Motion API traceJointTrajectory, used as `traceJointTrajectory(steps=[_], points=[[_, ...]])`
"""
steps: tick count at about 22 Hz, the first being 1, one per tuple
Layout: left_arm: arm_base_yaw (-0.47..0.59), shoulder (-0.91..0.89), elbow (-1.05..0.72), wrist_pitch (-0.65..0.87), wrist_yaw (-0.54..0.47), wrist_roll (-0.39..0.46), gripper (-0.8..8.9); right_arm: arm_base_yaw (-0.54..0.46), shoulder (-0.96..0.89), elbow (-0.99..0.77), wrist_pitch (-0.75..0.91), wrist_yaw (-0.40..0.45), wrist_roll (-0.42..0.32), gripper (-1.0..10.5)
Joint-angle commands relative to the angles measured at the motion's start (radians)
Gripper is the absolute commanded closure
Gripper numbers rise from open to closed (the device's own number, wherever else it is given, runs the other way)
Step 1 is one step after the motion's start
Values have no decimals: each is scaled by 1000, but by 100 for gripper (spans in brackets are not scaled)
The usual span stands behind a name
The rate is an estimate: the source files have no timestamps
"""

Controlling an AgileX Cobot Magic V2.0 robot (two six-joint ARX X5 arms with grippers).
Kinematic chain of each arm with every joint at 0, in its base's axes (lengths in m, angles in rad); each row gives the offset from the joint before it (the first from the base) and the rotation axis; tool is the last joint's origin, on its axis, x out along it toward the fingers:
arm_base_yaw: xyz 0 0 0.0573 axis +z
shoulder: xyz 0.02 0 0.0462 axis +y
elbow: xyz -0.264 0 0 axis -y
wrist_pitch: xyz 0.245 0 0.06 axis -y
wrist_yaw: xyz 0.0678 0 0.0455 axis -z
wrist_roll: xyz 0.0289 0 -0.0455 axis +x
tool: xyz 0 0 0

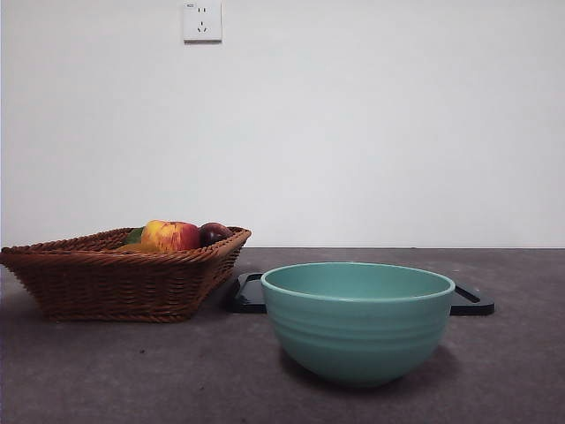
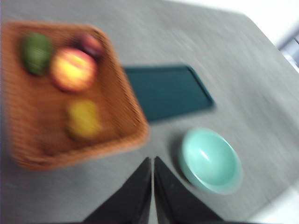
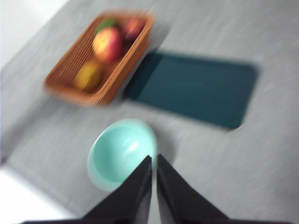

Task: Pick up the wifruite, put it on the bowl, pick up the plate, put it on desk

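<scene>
Front view: teal bowl point(image 1: 357, 320) stands empty on the desk point(image 1: 132, 371), near and right of centre. Behind it lies a flat dark tray point(image 1: 475, 300), its ends showing on either side of the bowl. A wicker basket point(image 1: 115, 281) sits at left, its right corner just beside the tray's left end.

Basket contents, front view: red-yellow apple point(image 1: 171, 235), dark purple fruit point(image 1: 214, 233) to its right, a sliver of green fruit point(image 1: 134, 235) to its left. An orange-brown edge just under the apple at the rim may be the wifruite; cannot confirm from this view.

Wrist views, both blurred: wifruite point(image 2: 83, 119) lies in the basket, apart from the apple point(image 2: 73, 69), on the side of the apple away from the green fruit point(image 2: 36, 52) and the purple fruit point(image 2: 90, 44). Right wrist view agrees: wifruite point(image 3: 88, 76) is in the basket, next to the apple.

Left gripper point(image 2: 153, 163): jaws clenched together, holding nothing, high over the desk between basket and bowl. Right gripper point(image 3: 153, 161): jaws pressed together, holding nothing, high over the desk by the bowl's edge. Neither arm shows in the front view.

Bowl interior, wrist views: nothing inside.
</scene>
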Motion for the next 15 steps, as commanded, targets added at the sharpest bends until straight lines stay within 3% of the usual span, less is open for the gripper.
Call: traceJointTrajectory(steps=[1,10,12,13,15], points=[[-43,16,30,-33,13,32,804,45,12,19,-51,-13,-48,938],[-90,26,30,-91,12,60,777,115,11,19,-132,-13,-76,936],[-90,26,30,-91,11,59,612,115,11,19,-132,-13,-76,899],[-90,26,30,-91,11,58,483,115,11,19,-132,-10,-75,785],[-90,26,30,-90,11,57,374,115,11,19,-132,-5,-71,580]])
